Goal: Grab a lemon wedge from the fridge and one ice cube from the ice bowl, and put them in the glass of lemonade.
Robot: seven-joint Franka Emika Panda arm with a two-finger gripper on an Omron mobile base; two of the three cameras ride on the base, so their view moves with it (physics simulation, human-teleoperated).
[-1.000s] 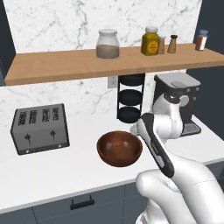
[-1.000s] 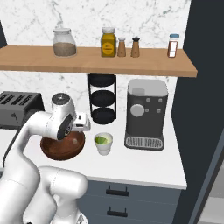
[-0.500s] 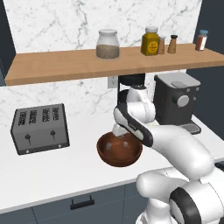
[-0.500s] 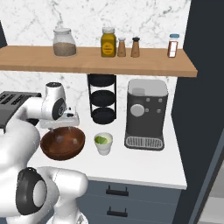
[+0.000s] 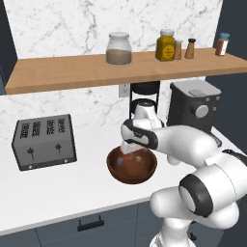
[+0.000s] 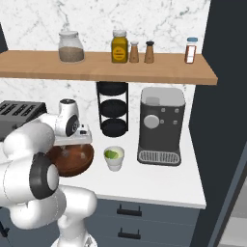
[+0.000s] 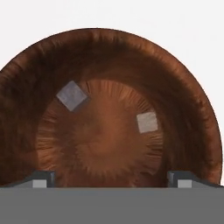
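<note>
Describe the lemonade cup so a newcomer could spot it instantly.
Find the black coffee machine under the wooden shelf. On the white counter just left of it stands a small cream cup of yellow-green liquid. The neighbour on its other side is a wide brown wooden bowl; the cup is far smaller and pale.

1. From behind the arm on its left, we look forward and down over the white counter (image 5: 62, 188); the toaster (image 5: 44, 141) sits left, the ice bowl (image 5: 131, 165) centre, at middling range
2. From behind on its right, we face the same counter (image 6: 159, 185), with the coffee machine (image 6: 160, 125) and glass of lemonade (image 6: 114, 157) closer to centre
3. Both share the ice bowl (image 6: 70, 159), the wooden shelf (image 5: 120, 67) and the marble wall
4. From the hand, we look straight down, very near, into the ice bowl (image 7: 183, 105) holding two ice cubes
</note>
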